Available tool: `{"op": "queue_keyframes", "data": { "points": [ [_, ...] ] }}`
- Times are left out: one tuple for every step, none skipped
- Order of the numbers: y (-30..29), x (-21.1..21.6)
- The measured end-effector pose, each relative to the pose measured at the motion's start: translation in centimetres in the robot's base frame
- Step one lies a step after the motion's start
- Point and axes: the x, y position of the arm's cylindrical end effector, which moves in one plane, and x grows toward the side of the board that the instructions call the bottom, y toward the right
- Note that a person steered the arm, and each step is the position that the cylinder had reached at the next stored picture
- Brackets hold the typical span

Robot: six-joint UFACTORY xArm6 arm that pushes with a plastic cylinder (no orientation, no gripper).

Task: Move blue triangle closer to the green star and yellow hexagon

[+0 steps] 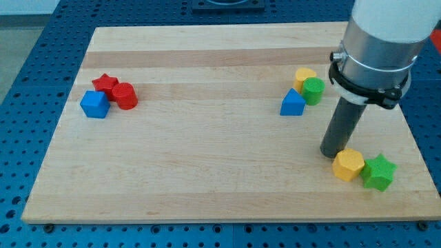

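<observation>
The blue triangle (293,102) lies at the view's right, touching a green cylinder (313,90) with a yellow block (304,77) just above it. The yellow hexagon (349,164) and the green star (379,172) sit side by side near the view's bottom right. My tip (333,152) rests on the board just left of and above the yellow hexagon, close to touching it, and well below and right of the blue triangle.
A red star (105,83), a red cylinder (125,95) and a blue cube (95,105) cluster at the view's left. The wooden board (207,172) is ringed by a blue perforated table. The arm's grey body (375,48) looms at the top right.
</observation>
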Motion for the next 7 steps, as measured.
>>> {"op": "queue_keyframes", "data": {
  "points": [
    [0.0,0.9],
    [-0.1,1.2],
    [-3.3,-1.4],
    [-8.4,-4.5],
    [-13.1,-7.9],
    [-13.5,-10.8],
    [-11.4,-11.6]
  ]
}}
